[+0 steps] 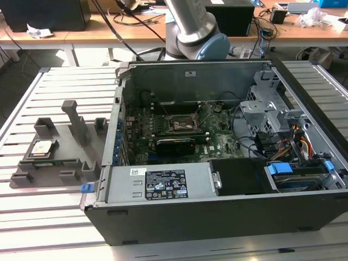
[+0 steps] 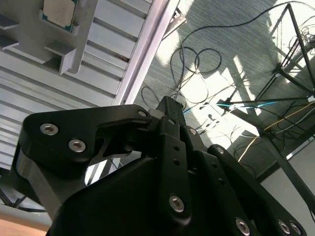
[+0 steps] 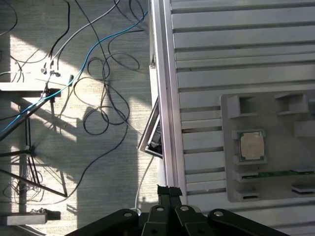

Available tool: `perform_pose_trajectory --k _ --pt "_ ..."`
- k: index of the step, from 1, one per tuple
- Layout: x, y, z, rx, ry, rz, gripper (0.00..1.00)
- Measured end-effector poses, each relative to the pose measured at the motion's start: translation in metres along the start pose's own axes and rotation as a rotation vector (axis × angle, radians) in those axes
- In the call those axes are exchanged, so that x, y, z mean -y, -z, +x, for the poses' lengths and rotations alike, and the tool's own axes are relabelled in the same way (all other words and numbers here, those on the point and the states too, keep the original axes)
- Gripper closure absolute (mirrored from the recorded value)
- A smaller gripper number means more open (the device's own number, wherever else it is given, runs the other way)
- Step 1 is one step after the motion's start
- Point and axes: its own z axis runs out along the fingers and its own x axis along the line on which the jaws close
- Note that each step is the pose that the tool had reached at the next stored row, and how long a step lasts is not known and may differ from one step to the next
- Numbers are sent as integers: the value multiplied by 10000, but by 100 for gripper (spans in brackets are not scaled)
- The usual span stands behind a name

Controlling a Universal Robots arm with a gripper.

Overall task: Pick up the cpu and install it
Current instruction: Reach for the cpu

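Item 1, gripper [image 3: 170,191]: black linkage body close to the lens in both wrist views [image 2: 170,105]; fingers drawn together on nothing, poised over the slatted table's edge [image 3: 165,98], with loose cables on the floor [image 3: 98,98] beyond. It is well apart from the cpu. Item 2, grey plastic fixture [image 3: 227,162]: rests on the slatted table at the exterior view's left of the computer case [image 1: 217,212] and apart from it, with 1 tall upright post and several low blocks. Item 3, cpu [image 3: 252,146]: seated flat in a shallow recess of the fixture, silvery lid upward, pale rim showing, also seen in the exterior view [image 1: 42,147] and the second wrist view [image 2: 59,11]. Being square, it has no real long axis; its edges run parallel to the fixture's walls, and its broad face points straight up. A thin green board strip [image 3: 268,173] lies just beside it. Item 4, motherboard socket [image 1: 182,124]: dark metal frame deep inside the open case, unoccupied by the look of it. Item 5, arm [image 1: 190,22]: rises behind the case. Handling note, as a judgement: the pick is not yet begun; a good approach would come square over the chip, align with 2 opposite edges, descend vertically, stay clear of the post and keep the chip level.
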Motion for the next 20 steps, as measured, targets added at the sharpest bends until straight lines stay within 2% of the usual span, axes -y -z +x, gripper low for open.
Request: perform_pose_trajectory --k 9,13,20 --pt "24 7 318 0 1 0 89" --pt "37 10 494 0 1 0 89" --pt "53 15 700 0 0 0 89"
